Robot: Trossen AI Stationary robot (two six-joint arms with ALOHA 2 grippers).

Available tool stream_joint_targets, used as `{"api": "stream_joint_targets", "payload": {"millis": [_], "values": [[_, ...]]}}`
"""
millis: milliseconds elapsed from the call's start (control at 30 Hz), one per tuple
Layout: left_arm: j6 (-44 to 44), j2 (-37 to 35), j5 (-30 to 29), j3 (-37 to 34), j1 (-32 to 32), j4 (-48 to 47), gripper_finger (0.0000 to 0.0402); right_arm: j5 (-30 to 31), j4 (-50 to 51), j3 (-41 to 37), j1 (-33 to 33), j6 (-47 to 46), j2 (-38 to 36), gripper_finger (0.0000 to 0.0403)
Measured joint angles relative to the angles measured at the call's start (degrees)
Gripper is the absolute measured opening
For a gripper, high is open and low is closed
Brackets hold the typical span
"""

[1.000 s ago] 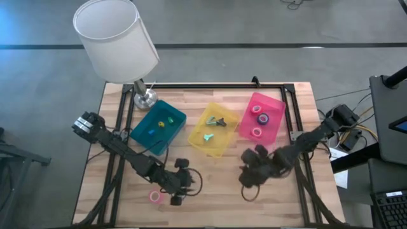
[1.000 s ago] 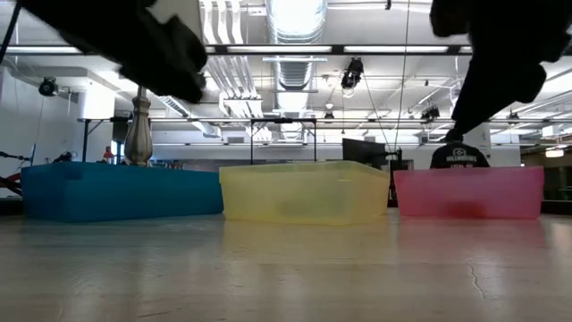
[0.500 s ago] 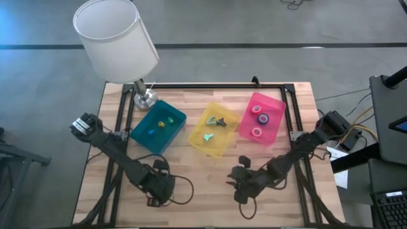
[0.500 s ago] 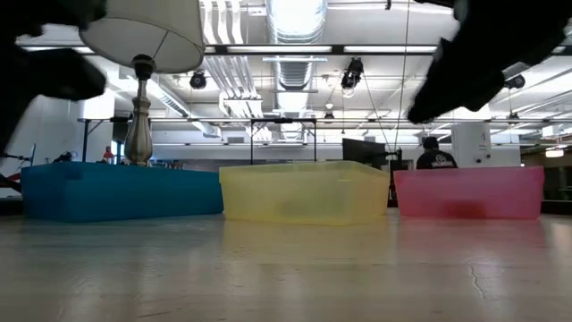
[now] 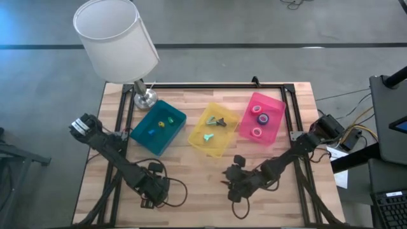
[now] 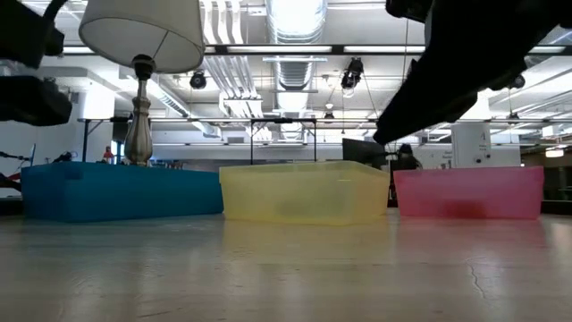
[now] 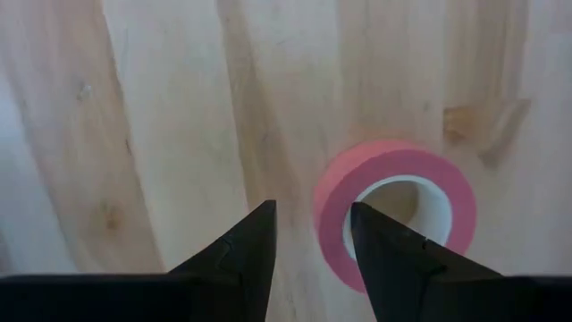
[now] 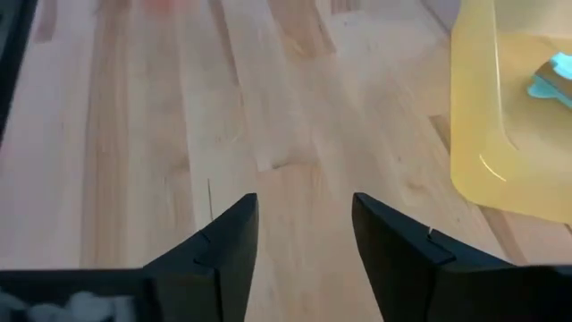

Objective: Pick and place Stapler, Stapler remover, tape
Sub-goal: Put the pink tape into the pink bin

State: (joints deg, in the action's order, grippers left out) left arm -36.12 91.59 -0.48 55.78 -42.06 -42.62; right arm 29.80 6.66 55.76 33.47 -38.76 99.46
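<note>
Left wrist view puts the pink tape roll [image 7: 396, 210] right in front of my left tool [image 7: 313, 234], lying flat on the wood surface [image 7: 161, 107], with one dark finger [image 7: 389, 246] overlapping its rim. A second ago in the overhead shot that roll sat in plain sight near the front left of the surface with my tool just beside it; now my left tool [image 5: 154, 189] has slid over it and hides it from above. The fingers are parted narrowly and hold nothing, so I'd say I'm lining up the grab, not gripping yet.

My right tool [image 5: 236, 182] has drifted leftward along the front edge too, and it hangs spread open and empty over bare planks, with the corner of the yellow bin [image 8: 509, 125] ahead of it.

Task-wise: the pink bin [image 5: 275, 102] already has three tape rings in it, so this loose roll looks like the last piece of tape to go. The teal bin [image 5: 178, 117] and the yellow bin each hold a couple of small items.

Materials: the roll is a smooth, flat ring with an open centre, thin-walled, so it should pinch fine across the rim. The planks are pale with grain and knots. The bins are translucent plastic, shallow, with rounded corners. A white drum-shade lamp [image 5: 114, 38] stands on a shiny metal base at the back left.
</note>
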Motion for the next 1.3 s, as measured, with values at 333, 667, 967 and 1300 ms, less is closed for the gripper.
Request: {"api": "stream_joint_targets", "payload": {"millis": [333,667,967,1300], "values": [[-2.37,0.00,1.89,-4.15,0.02,7.22,0.0149,0.22,-0.25,0.01,-1.14,-1.22,0.00,0.0177],[-2.12,0.02,1.37,-6.12,2.41,18.91,0.0079,0.26,-4.81,-0.01,-3.37,-0.45,0.00,0.0141],[7.15,0.02,-12.38,-5.90,8.09,32.93,0.0041,0.21,-8.29,-0.03,-5.28,-0.76,0.00,0.0120],[20.81,0.02,-24.32,-5.87,12.94,51.91,0.0069,-10.41,-19.75,-0.03,-5.33,2.38,0.00,0.0109]]}}
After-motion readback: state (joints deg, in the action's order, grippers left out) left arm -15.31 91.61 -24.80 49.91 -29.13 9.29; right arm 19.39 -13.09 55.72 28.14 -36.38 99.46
